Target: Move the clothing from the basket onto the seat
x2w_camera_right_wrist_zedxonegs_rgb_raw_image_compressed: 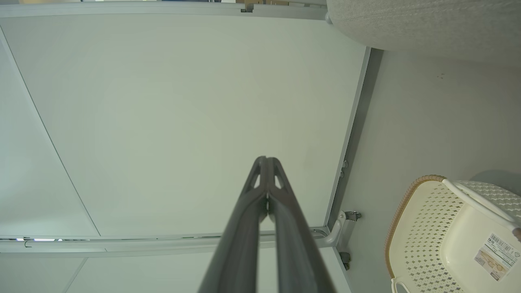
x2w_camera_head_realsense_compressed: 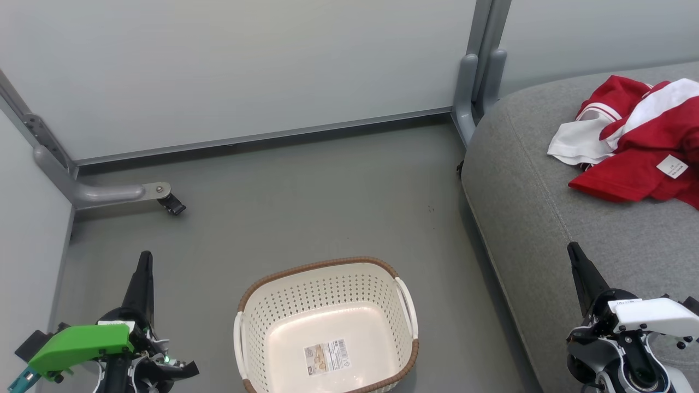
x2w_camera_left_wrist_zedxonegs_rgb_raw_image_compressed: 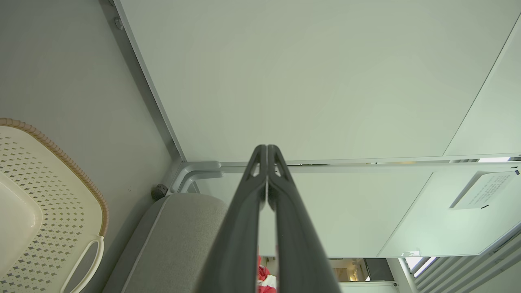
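Plainly one basket (x2w_camera_head_realsense_compressed: pixel 319 290), one seat (x2w_camera_head_realsense_compressed: pixel 546 218) (clothing (x2w_camera_head_realsense_compressed: pixel 647 155) atop).

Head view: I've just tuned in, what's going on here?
Nothing is being handled at this moment. The basket stands on the floor in front of the robot, empty apart from a paper label on its bottom. The red and white clothing lies in a heap on the seat, to the robot's right. The left gripper and right gripper are both shut on nothing, either side of the basket. The move looks done.
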{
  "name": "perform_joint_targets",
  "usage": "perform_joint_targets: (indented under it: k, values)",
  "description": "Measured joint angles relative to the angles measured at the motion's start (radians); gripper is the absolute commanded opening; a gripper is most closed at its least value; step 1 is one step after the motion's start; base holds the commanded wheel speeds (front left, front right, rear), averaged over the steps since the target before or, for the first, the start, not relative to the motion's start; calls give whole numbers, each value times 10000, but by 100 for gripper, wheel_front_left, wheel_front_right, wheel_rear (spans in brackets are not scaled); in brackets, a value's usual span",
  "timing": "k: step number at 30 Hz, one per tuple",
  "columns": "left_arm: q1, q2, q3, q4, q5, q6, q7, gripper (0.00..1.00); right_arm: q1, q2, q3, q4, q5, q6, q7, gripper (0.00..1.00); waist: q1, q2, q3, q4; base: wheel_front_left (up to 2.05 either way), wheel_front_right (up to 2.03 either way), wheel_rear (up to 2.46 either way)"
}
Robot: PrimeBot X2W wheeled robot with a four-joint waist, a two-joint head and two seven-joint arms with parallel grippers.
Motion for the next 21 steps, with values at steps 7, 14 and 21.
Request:
perform_joint_targets:
  k: [7, 14, 21]
  values:
    - [0, 0, 0, 0, 0, 0, 0, 0, 0, 0, 0, 0, 0, 0, 0, 0, 0, 0, 0, 0, 0, 0, 0]
    - [0, 0, 0, 0, 0, 0, 0, 0, 0, 0, 0, 0, 0, 0, 0, 0, 0, 0, 0, 0, 0, 0, 0]
    - [0, 0, 0, 0, 0, 0, 0, 0, 0, 0, 0, 0, 0, 0, 0, 0, 0, 0, 0, 0, 0, 0, 0]
